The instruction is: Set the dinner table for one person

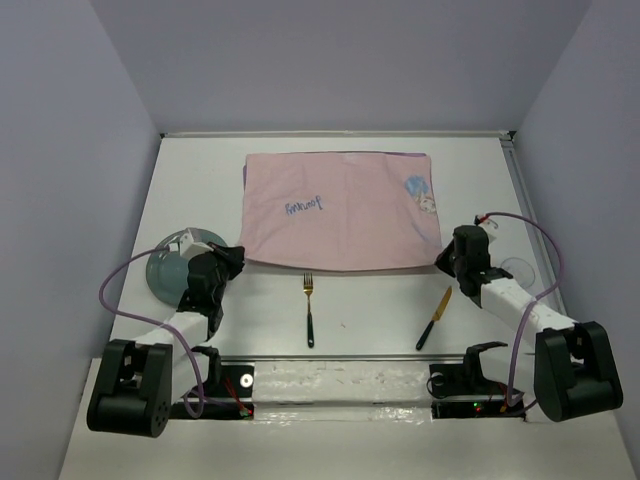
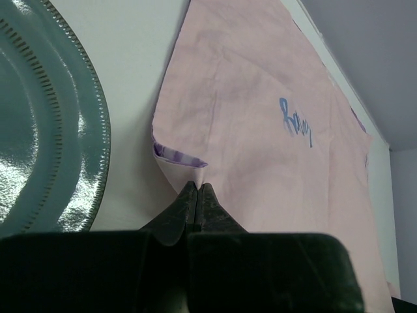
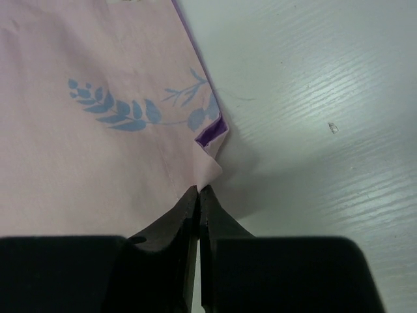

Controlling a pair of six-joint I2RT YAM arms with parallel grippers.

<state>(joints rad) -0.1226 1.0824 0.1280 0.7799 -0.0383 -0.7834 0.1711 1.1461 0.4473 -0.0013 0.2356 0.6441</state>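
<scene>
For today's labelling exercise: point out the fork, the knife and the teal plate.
fork (image 1: pixel 309 315), top view, upper handle.
knife (image 1: pixel 434 319), top view, where blade meets handle.
teal plate (image 2: pixel 88 130), left wrist view, ribbed rim.

My top camera sits above and behind my bases, looking down and forward over the whole pink cloth (image 1: pixel 338 210). My wrist cameras look close along my left fingers (image 2: pixel 174 218) at that cloth's near-left corner and along my right fingers (image 3: pixel 171 228) at its near-right corner. All three views share the cloth.

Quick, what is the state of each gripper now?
Left gripper: closed, pinching the near left corner of the pink cloth.
Right gripper: closed, pinching its near right corner.
</scene>
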